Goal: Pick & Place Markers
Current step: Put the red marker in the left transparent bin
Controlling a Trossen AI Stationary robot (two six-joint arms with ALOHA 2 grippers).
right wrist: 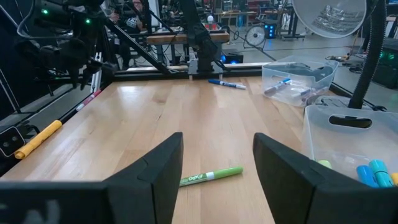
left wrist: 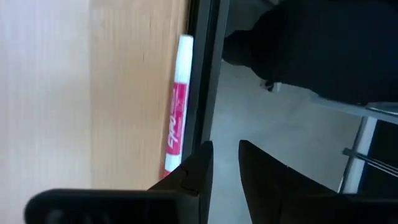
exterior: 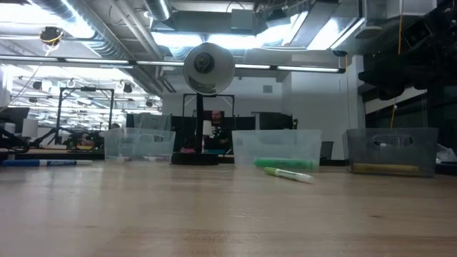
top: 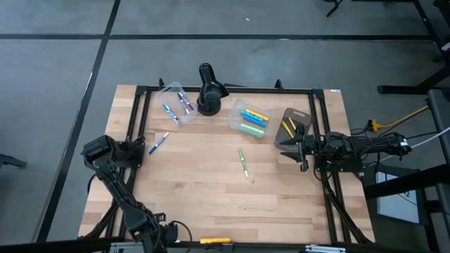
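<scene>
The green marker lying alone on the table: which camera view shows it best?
The right wrist view: the green marker lies close between the open right gripper fingers. The high view shows it small, the low view end-on; the left wrist view misses it.

The red marker's (left wrist: pixel 175 121) lower end is hidden behind the left hand's (left wrist: pixel 225 168) finger.

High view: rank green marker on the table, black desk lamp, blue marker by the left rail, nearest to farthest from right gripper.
From the right gripper:
1. Green marker, mid-table.
2. Black desk lamp, at the back.
3. Blue marker, left side by the rail.
</scene>
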